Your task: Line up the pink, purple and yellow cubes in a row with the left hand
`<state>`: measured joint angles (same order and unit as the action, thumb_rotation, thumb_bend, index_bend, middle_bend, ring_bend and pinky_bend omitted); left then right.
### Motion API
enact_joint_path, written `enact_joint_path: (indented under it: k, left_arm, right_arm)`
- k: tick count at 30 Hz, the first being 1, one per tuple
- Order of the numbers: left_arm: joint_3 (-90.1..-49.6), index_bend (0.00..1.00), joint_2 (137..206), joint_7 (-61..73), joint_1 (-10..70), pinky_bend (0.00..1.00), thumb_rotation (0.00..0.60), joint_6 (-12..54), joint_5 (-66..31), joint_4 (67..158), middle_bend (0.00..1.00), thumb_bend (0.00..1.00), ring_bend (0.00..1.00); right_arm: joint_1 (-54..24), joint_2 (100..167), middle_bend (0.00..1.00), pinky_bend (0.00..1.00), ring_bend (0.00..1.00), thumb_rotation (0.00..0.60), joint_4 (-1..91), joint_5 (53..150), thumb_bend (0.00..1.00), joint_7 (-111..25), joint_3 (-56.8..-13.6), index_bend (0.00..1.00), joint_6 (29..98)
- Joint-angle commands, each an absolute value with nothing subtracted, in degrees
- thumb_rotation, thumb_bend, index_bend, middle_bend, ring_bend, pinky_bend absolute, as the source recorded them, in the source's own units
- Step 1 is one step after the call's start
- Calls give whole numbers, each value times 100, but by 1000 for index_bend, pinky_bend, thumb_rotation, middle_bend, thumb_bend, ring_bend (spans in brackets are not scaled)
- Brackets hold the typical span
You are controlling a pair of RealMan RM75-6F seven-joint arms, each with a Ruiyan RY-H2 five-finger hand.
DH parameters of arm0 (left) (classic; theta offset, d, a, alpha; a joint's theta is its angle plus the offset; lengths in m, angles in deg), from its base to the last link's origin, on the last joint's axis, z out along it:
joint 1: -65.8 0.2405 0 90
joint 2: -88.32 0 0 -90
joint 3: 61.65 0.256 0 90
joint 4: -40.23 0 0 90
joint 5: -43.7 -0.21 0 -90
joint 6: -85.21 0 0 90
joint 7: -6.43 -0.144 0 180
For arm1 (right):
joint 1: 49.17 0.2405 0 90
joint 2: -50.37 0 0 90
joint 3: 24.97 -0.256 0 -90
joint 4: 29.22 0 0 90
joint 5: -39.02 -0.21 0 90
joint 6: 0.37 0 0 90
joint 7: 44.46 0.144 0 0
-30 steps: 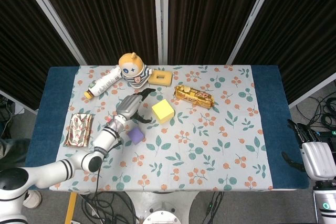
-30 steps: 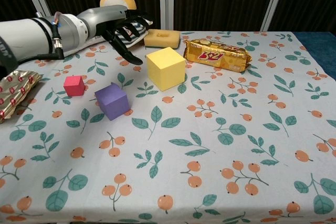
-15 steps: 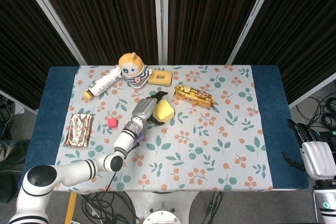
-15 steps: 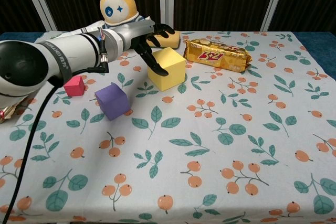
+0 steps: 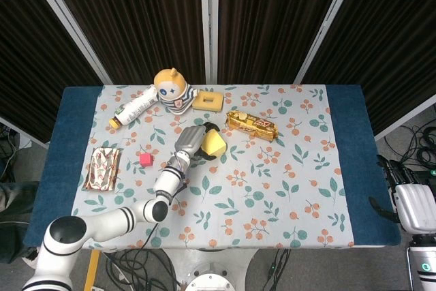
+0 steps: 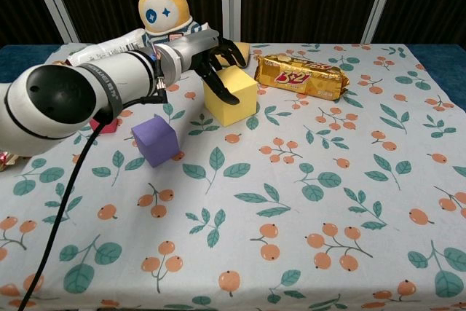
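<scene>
Counting three cubes: pink cube, purple cube, yellow cube.

Cubes: the large cube stands mid-worktop; a smaller cube lies left and nearer; the smallest cube lies farther left.
Left robot hand: over the large cube's far-left edge.
Back row: bottle, doll, sponge block, left to right.
Biscuit pack: right of the large cube.
Pouch: left edge.
Right robot hand: off the worktop's right side.

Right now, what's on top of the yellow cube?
Nothing: the left hand is at the yellow cube's left, its thumb on the near side and its dark fingers on the far side. Whether they grip it is unclear. The top face is mostly in plain view.
</scene>
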<state>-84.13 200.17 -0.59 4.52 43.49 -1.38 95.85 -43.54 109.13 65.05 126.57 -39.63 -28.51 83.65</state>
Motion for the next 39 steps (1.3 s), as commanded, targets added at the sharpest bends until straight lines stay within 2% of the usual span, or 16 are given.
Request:
enact_joint_path:
  k: [1,7,11,21,33,39]
  left_arm:
    - [-8314,445,20036,71,503,376,600,4278,-447,9554,434,171,428]
    - [-8022,457,19562,743,768,373,600,4144,-1559,10085,439,190,431]
    - [-7823,457,19157,1685,860,372,600,4299,-2433,10402,439,191,431]
    - [-7193,457,18794,3546,595,328,600,4574,-4026,10244,424,191,414]
    - [-6727,456,19122,4056,272,269,600,4271,-4735,9028,413,192,357]
    - [-6596,438,19129,4102,230,235,600,4221,-4783,8826,328,191,223]
  right_arm:
    - [-4349,10916,203,218,131,600,6502,12652,163,-3960,-2849,35,8350]
    - [-4341,10934,203,218,132,600,6502,12674,162,-3962,-2841,35,8343]
    - [-4347,10942,203,218,132,600,6526,12689,162,-3989,-2832,35,8355]
    - [-4405,10952,203,218,132,600,6574,12625,163,-4053,-2816,35,8387]
    - [-4453,10963,203,218,131,600,6565,12584,162,-4068,-2815,35,8419]
    - [-4465,10968,203,218,132,600,6548,12573,162,-4041,-2817,35,8422]
